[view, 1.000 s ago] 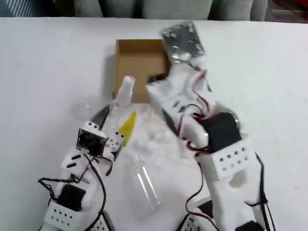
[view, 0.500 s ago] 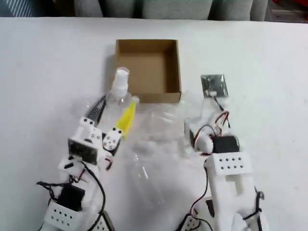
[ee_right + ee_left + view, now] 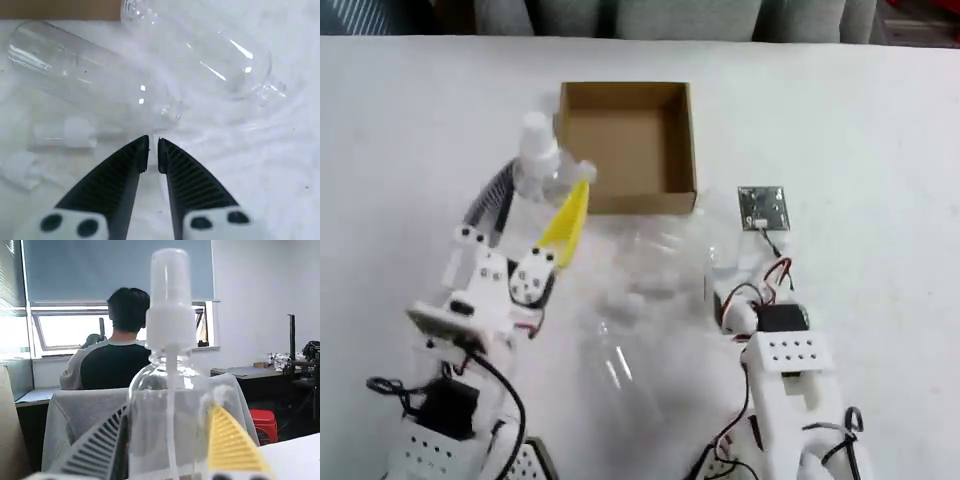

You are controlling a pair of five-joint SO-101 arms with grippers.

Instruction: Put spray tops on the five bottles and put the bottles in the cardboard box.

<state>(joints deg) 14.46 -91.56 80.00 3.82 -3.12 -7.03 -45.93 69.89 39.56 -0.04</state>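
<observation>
The bottle (image 3: 167, 405) in the left gripper (image 3: 548, 182) is clear and glossy, glass or plastic, I can't tell. Its spray top (image 3: 170, 300) is milky white plastic, smooth and half see-through. One finger (image 3: 227, 440) is yellow plastic, ribbed; the other is grey, ribbed too. Over to the right gripper (image 3: 152, 150): black plastic fingers (image 3: 117, 180), matt, with fine layer lines. The lying bottles (image 3: 95, 75) catch sharp highlights, clear and slick. The cardboard box (image 3: 630, 150) is brown, dull and papery. The table (image 3: 860, 130) is white, smooth, matt.
</observation>
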